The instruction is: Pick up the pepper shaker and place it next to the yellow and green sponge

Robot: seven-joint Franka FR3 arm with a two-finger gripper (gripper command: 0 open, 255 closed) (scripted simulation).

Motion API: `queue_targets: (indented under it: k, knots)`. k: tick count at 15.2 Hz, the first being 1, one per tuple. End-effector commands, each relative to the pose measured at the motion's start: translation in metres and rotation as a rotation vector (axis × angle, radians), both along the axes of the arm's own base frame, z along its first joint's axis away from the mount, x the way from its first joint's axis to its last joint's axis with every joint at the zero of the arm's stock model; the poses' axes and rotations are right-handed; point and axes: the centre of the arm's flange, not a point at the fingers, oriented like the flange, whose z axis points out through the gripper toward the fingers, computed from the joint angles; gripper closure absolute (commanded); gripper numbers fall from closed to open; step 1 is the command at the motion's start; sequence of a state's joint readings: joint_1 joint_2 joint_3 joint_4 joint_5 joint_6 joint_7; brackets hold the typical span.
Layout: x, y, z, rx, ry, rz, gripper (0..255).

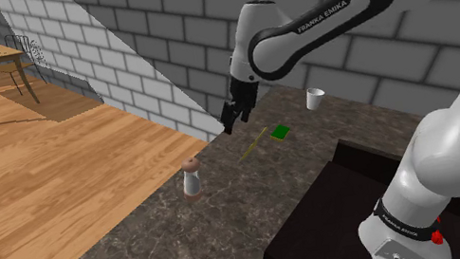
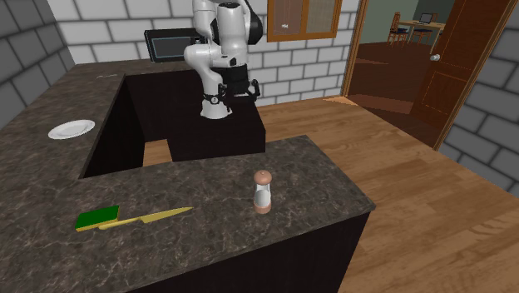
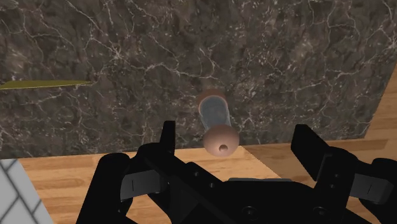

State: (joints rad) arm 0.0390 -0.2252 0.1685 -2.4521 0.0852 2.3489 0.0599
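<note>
Dark veined worktop (image 1: 143,254) by a grey brick wall, with the tool (image 1: 230,124) hanging higher than the pepper shaker (image 1: 191,178) and off to its side.
Spread wide and gripping nothing, the tool looks down on the shaker's rounded cap, which sits between the lines of its two fingers but well below them. The shaker stands upright near the worktop's edge by the wood floor, and the tool must move across to it while lowering. The green sponge (image 1: 280,132) lies beyond the tool, away from the shaker.
</note>
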Motion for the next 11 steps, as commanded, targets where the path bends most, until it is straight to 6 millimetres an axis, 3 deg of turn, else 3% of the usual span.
queue_targets:
  k: [1,11]
  knots:
    - [0.016,0.007,-0.021,-0.003,-0.007,0.007,0]
    - [0.093,0.039,-0.121,-0.023,-0.033,0.039,0]
